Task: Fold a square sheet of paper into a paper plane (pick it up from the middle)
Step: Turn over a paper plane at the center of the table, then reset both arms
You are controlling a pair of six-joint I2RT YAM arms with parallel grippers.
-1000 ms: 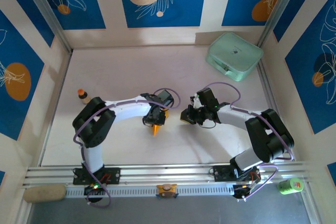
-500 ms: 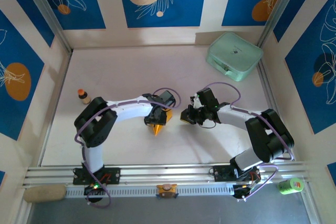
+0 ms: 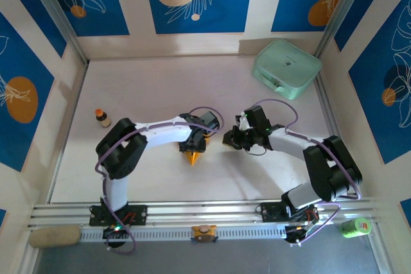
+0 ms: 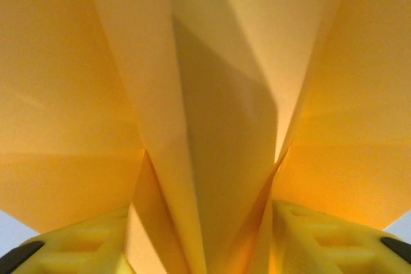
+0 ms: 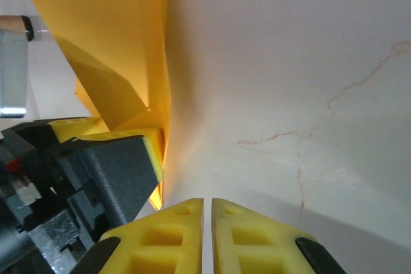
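left wrist: my left claw [image 4: 202, 235] straddles the paper plane [image 4: 218, 94], grip unclear; my right claw [image 5: 207, 219] is out of view.

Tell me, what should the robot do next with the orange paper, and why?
Probably lift the left gripper straight up: its fingers stand apart around the ridge of the paper plane, so it looks loose; the right gripper is shut, holding nothing.

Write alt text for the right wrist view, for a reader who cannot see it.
A folded orange-yellow paper plane rises at upper left, the left gripper at its lower end. The right gripper, shut, sits at the bottom edge over the white table.
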